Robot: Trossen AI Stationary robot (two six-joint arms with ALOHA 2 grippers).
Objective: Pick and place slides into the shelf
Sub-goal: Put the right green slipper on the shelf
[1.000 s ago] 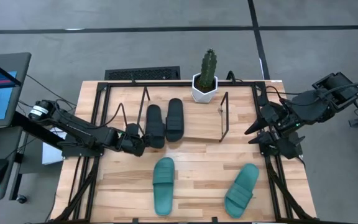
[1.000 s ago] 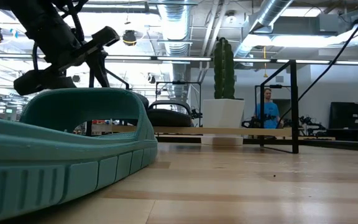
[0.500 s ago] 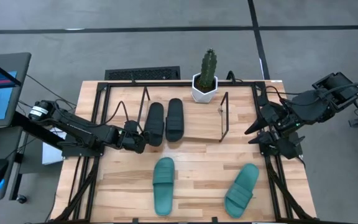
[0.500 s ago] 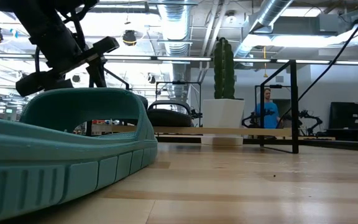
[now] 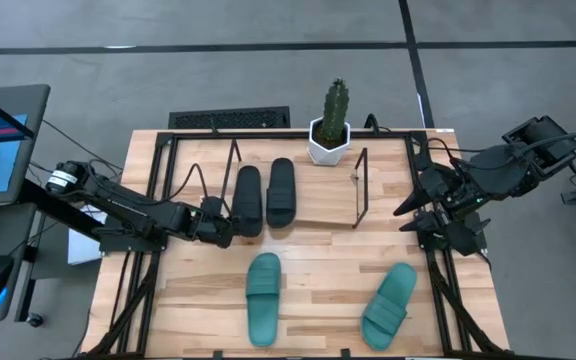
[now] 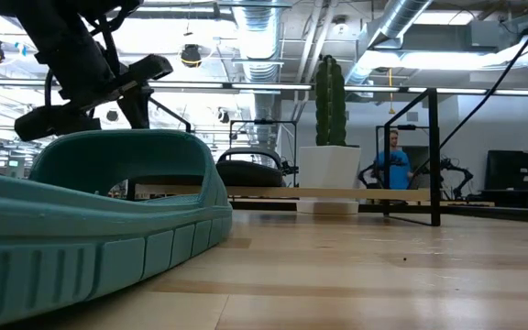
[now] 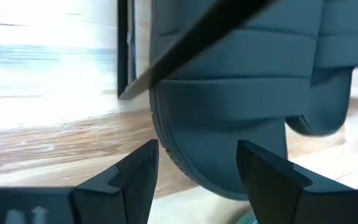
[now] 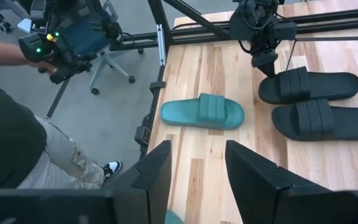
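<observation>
Backing off slightly, left gripper (image 5: 220,226) is hanging wide by black slide (image 5: 247,199) at centre-left — risking nudging it off the shelf (image 5: 360,187).

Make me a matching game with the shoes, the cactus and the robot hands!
Things:
1. black slides
2. teal slides
3. cactus
4. right gripper

Places:
A. at the table's right edge
B. near edge of the table, outside the shelf
C. in a white pot at the far edge
D. side by side in the shelf

Pairs: 1-D, 2-B, 3-C, 4-A
</observation>
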